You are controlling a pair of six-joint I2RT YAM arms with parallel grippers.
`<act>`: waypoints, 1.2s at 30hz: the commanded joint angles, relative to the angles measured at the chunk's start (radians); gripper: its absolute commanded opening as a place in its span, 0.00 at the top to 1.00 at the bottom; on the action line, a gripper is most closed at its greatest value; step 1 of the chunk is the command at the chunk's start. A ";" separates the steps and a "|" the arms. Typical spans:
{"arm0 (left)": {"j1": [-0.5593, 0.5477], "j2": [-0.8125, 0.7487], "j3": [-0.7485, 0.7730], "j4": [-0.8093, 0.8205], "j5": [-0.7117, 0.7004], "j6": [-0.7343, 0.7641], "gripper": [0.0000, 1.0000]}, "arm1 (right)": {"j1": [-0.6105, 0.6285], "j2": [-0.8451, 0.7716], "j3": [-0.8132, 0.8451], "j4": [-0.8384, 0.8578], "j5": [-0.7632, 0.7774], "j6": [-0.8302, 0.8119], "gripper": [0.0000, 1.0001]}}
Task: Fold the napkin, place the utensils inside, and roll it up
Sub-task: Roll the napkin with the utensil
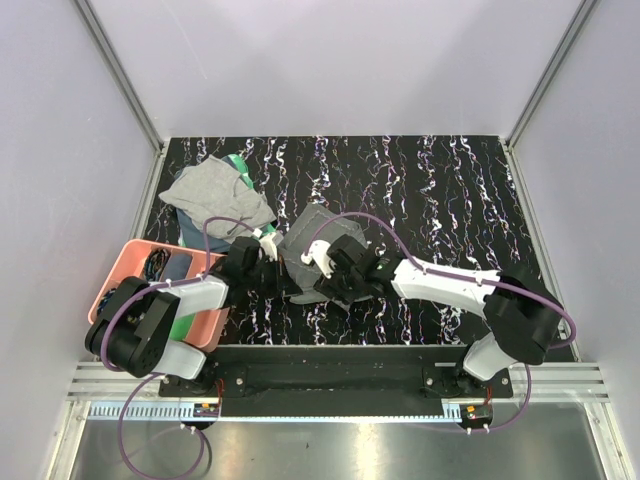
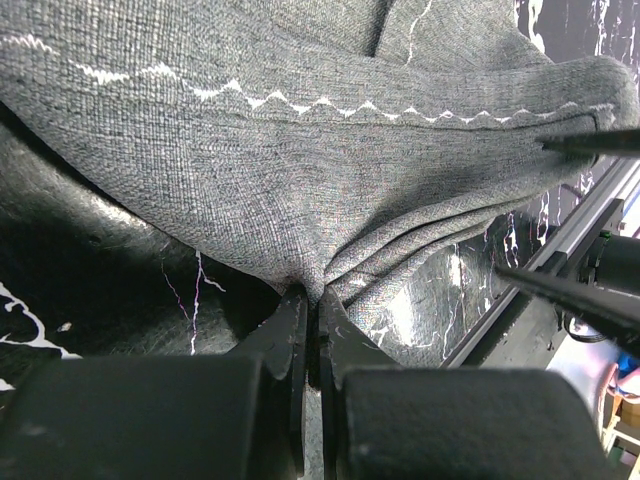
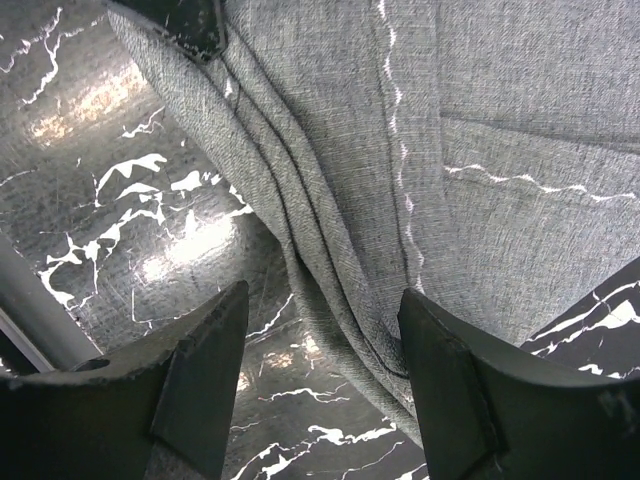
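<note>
At the far left of your tabletop sits a shallow salmon-pink plastic tray (image 1: 128, 262). The left arm covers part of it, and the dark things inside are too small to identify. Behind it lies a crumpled light grey cloth (image 1: 215, 195) draped over a green item (image 1: 238, 164), of which only a sliver shows.

Your left hand (image 2: 312, 305) is pressed together, pinching a gathered fold of the large dark charcoal-grey cloth napkin (image 2: 300, 150). The fabric bunches into creases right at the fingertips, and how deep it sits between them is hidden. From overhead the napkin lies just left of centre on the black, white-veined marbled tabletop (image 1: 430, 190), between the two hands, and both arms cover its near edge. Its white zigzag hem stitching shows in both wrist views.

Your right hand (image 3: 322, 310) is spread, with its fingers on either side of the napkin's layered folded edge. The right-hand finger overlaps the cloth in that view, but you cannot tell whether it touches. The napkin's corners run out of frame in both wrist views.
</note>
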 commanded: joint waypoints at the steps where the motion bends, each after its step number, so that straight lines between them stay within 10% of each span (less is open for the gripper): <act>1: -0.001 -0.003 0.032 -0.059 -0.003 0.016 1.00 | 0.048 -0.002 -0.016 0.026 0.063 0.027 0.31; 9: -0.001 -0.003 0.042 -0.076 0.002 0.016 1.00 | 0.079 0.089 0.014 0.013 0.160 0.042 0.41; 17: -0.001 -0.001 0.055 -0.087 0.011 0.022 1.00 | 0.080 0.150 0.056 -0.047 0.198 0.036 0.92; 36: -0.046 0.026 0.093 -0.133 0.072 0.077 1.00 | 0.019 0.270 0.300 -0.362 -0.253 0.052 1.00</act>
